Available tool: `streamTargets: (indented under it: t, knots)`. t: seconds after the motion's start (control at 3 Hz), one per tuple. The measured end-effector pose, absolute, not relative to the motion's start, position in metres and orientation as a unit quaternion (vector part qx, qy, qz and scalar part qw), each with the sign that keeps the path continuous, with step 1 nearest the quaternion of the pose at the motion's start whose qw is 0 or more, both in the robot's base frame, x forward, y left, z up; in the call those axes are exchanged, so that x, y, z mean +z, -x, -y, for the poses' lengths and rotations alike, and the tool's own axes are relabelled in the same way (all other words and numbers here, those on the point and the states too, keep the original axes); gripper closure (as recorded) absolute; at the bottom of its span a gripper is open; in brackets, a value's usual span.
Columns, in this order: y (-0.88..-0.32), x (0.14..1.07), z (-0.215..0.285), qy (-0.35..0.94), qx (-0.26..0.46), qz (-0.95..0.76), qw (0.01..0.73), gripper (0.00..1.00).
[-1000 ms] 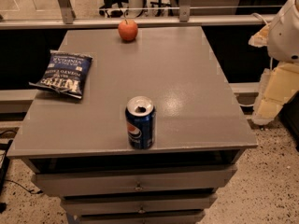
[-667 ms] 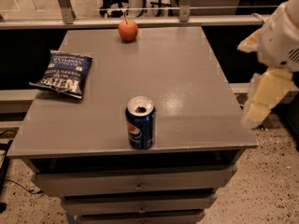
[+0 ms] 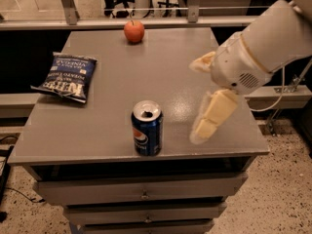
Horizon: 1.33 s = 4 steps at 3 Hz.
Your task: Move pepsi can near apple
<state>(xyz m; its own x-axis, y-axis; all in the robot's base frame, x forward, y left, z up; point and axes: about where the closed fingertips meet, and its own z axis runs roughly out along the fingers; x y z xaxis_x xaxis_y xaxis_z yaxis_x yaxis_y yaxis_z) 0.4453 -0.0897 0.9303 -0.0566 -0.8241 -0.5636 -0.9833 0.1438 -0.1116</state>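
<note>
The pepsi can [image 3: 147,128] stands upright near the front edge of the grey table [image 3: 112,87], its silver top opened. The red-orange apple [image 3: 134,31] sits at the far edge of the table, left of centre. My gripper [image 3: 199,101] hangs over the right part of the table, a short way to the right of the can and apart from it. Its cream fingers [image 3: 210,120] are spread open and hold nothing. The white arm [image 3: 265,48] reaches in from the upper right.
A dark-blue chip bag [image 3: 66,76] lies flat on the left side of the table. The table has drawers [image 3: 144,195] below its front edge. A metal rail [image 3: 146,9] and chair legs stand behind the table. Speckled floor lies to the right.
My arm has swung in from the right edge of the view to over the right side of the table, closer to the can. The can, apple and chip bag have not moved.
</note>
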Motion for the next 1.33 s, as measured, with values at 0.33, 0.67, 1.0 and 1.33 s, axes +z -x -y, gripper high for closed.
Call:
streamTargets:
  t: [0.33, 0.67, 1.0, 1.33]
  knots:
    - [-0.438, 0.915, 0.036, 0.629, 0.253, -0.674, 0.294, 0.0]
    - [-0.431, 0.907, 0.012, 0.62, 0.303, -0.655, 0.308, 0.0]
    - [-0.427, 0.898, 0.0, 0.603, 0.347, -0.636, 0.333, 0.0]
    - [-0.427, 0.895, 0.003, 0.588, 0.367, -0.629, 0.352, 0.0]
